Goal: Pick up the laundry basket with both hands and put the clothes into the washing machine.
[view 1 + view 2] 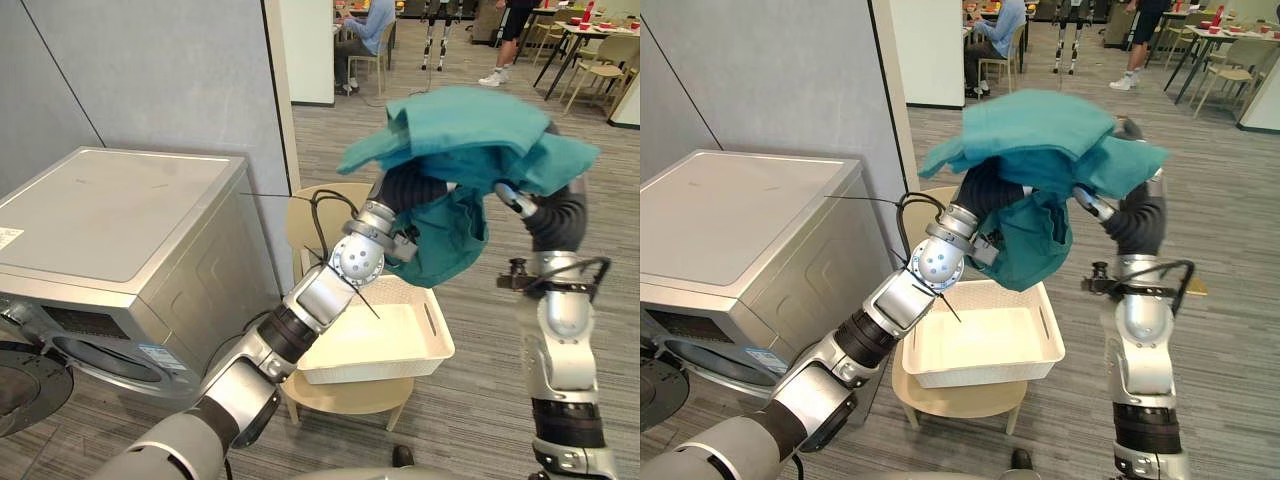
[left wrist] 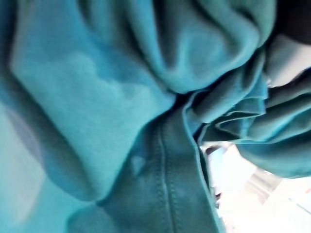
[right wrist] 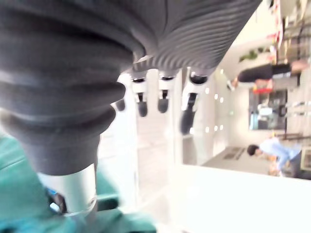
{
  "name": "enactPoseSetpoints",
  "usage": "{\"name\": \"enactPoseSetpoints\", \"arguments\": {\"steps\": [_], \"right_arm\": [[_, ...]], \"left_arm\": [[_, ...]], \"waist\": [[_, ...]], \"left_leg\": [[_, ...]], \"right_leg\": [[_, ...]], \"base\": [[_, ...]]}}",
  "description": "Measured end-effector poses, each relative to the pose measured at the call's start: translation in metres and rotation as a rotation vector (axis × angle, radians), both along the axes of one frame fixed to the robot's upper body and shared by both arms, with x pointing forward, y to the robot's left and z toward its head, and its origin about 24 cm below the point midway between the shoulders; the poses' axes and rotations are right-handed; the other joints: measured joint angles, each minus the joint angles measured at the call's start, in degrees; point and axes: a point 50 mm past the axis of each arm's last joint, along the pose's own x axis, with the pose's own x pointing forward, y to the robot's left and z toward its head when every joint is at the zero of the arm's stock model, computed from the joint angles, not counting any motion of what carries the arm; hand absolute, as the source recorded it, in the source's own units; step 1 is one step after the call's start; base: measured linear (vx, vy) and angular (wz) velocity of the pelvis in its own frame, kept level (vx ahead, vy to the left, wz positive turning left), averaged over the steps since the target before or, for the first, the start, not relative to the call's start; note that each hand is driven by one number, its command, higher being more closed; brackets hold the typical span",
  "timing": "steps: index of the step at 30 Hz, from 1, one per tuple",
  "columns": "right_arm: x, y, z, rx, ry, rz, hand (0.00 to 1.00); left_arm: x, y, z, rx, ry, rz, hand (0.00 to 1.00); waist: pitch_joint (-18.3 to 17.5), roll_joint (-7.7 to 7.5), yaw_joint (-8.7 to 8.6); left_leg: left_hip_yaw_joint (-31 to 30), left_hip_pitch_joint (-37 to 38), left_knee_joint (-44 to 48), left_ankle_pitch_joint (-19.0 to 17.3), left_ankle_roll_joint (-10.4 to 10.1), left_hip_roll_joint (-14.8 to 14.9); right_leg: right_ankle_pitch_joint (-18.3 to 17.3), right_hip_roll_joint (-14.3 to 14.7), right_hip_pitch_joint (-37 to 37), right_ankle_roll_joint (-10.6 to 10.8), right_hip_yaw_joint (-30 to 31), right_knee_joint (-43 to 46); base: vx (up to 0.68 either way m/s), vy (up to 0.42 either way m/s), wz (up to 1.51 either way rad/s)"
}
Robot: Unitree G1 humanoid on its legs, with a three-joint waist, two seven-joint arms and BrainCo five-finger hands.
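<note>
Raised teal garment [image 1: 470, 130] over a white laundry basket [image 1: 370, 372], which rests on a tan round-seated chair [image 1: 345, 395] just beside a silver-grey washing machine [image 1: 110, 215], whose round door [image 1: 20, 385] hangs open at its front. The left hand [image 1: 408, 188] is buried in the garment from below, dark wrist cover showing; whether it grips the cloth cannot be told. The right hand [image 3: 164, 99] stands at the garment's far side, fingers loosely extended side by side, gripping nothing, with teal folds lying against its wrist. The garment hangs in folds between both arms, well above the basket. A seated person [image 1: 370, 30] occupies the background.
</note>
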Motion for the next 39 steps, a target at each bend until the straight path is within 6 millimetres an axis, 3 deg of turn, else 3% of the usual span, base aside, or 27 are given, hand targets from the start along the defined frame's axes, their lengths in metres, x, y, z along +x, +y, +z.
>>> {"name": "enactPoseSetpoints", "arguments": {"steps": [3,5,9,13,14,15,19,20,22,23,25,29,31,34,39], "right_arm": [[-0.018,-0.032,-0.007,0.038,0.013,-0.159,0.0],[-0.03,-0.046,-0.011,0.064,0.017,-0.237,0.0],[-0.058,-0.056,-0.036,0.123,0.088,-0.343,0.0],[-0.087,-0.054,-0.079,0.213,0.265,-0.411,0.0],[-0.126,-0.046,-0.154,0.428,0.552,-0.52,0.0],[-0.134,-0.041,-0.165,0.492,0.594,-0.523,0.0],[-0.136,-0.034,-0.177,0.539,0.629,-0.488,0.0],[-0.146,-0.032,-0.2,0.58,0.72,-0.508,0.0],[-0.184,-0.018,-0.253,0.712,0.967,-0.542,0.0],[-0.198,-0.012,-0.268,0.763,1.043,-0.555,0.0],[-0.245,0.014,-0.308,0.92,1.3,-0.592,0.0],[-0.293,0.03,-0.328,1.093,1.454,-0.722,0.0],[-0.302,0.034,-0.331,1.137,1.483,-0.76,0.0],[-0.299,0.035,-0.333,1.143,1.499,-0.756,0.0],[-0.265,0.031,-0.337,1.126,1.472,-0.685,0.0]], "left_arm": [[-0.001,0.023,0.012,-0.095,-0.05,0.045,1.0],[-0.003,0.037,0.007,-0.127,-0.043,0.078,1.0],[-0.008,0.059,-0.027,-0.134,0.062,0.15,1.0],[-0.026,0.076,-0.054,-0.157,0.142,0.179,1.0],[-0.051,0.095,-0.089,-0.177,0.278,0.222,1.0],[-0.054,0.097,-0.094,-0.181,0.305,0.216,1.0],[-0.06,0.104,-0.104,-0.232,0.354,0.231,1.0],[-0.07,0.107,-0.119,-0.242,0.413,0.243,1.0],[-0.091,0.113,-0.155,-0.24,0.587,0.255,1.0],[-0.098,0.116,-0.167,-0.231,0.645,0.266,1.0],[-0.118,0.126,-0.213,-0.188,0.86,0.33,1.0],[-0.139,0.146,-0.259,-0.171,1.075,0.452,1.0],[-0.147,0.159,-0.281,-0.153,1.172,0.521,1.0],[-0.17,0.177,-0.319,-0.118,1.37,0.622,1.0],[-0.221,0.206,-0.369,-0.125,1.701,0.821,1.0]], "waist": [[0.09,0.41,-0.05],[0.08,0.76,-0.07],[0.16,1.06,-0.01],[0.07,1.41,0.12],[0.32,1.21,1.28],[0.45,1.34,1.66],[0.64,1.69,1.85],[0.86,1.67,2.15],[0.98,1.56,2.95],[1.03,1.61,3.2],[1.28,2.03,5.0],[1.34,1.8,5.89],[1.39,1.46,5.84],[1.4,0.87,5.35],[1.26,0.16,5.15]], "left_leg": [[0.4,0.2,0.0,-0.48,-0.26,0.0],[1.1,0.6,0.0,-0.75,-0.27,0.0],[2.77,1.16,0.01,-1.8,-0.12,-0.02],[3.72,1.58,0.03,-1.9,-0.07,-0.02],[4.9,2.08,3.29,-4.43,0.0,0.22],[5.0,2.0,3.78,-5.04,-0.03,0.26],[4.86,2.15,3.98,-5.31,0.02,0.37],[4.27,2.09,4.58,-5.43,0.07,0.77],[2.15,1.75,5.77,-6.13,-0.05,1.46],[1.62,1.7,6.01,-6.29,-0.09,1.55],[0.23,1.38,6.33,-6.89,0.4,1.45],[-0.35,1.19,6.12,-7.08,0.75,0.99],[-1.21,1.21,6.09,-7.06,0.79,0.89],[-1.99,1.7,5.86,-6.92,0.61,0.88],[-2.2,1.83,5.35,-6.87,0.61,0.8]], "right_leg": [[-0.07,0.06,-0.08,0.09,0.32,-0.04],[-0.07,0.16,-0.14,0.13,0.96,-0.04],[-0.25,0.28,-0.21,0.3,1.91,0.02],[-1.28,0.36,-1.2,0.63,2.65,1.76],[-2.85,0.01,-0.97,0.53,3.27,4.3],[-3.09,-0.05,-0.89,0.71,3.36,4.38],[-3.67,-0.2,-0.69,0.5,2.92,5.12],[-4.04,-0.15,0.01,0.43,2.14,5.33],[-5.53,-0.2,1.25,0.33,-0.12,6.52],[-6.06,-0.26,1.4,0.28,-0.55,7.08],[-7.43,-0.98,2.3,0.5,-2.33,8.32],[-8.37,-1.87,2.86,0.94,-3.45,9.07],[-8.57,-2.08,3.57,0.98,-4.28,8.98],[-8.99,-2.16,4.68,1.13,-5.22,8.77],[-9.2,-2.14,5.04,1.25,-5.64,8.08]], "base": [[0.0,0.0,-0.07],[0.0,0.002,-0.17],[0.0,0.01,-0.16],[0.04,0.01,-0.12],[0.06,0.02,-0.13],[0.05,0.022,-0.1],[0.01,-0.001,0.06],[0.03,-0.013,0.3],[0.05,-0.015,0.44],[0.05,-0.01,0.43],[0.03,0.0,0.43],[0.02,0.01,0.2],[0.03,0.007,0.21],[0.03,0.004,0.17],[0.01,0.002,0.03]]}}
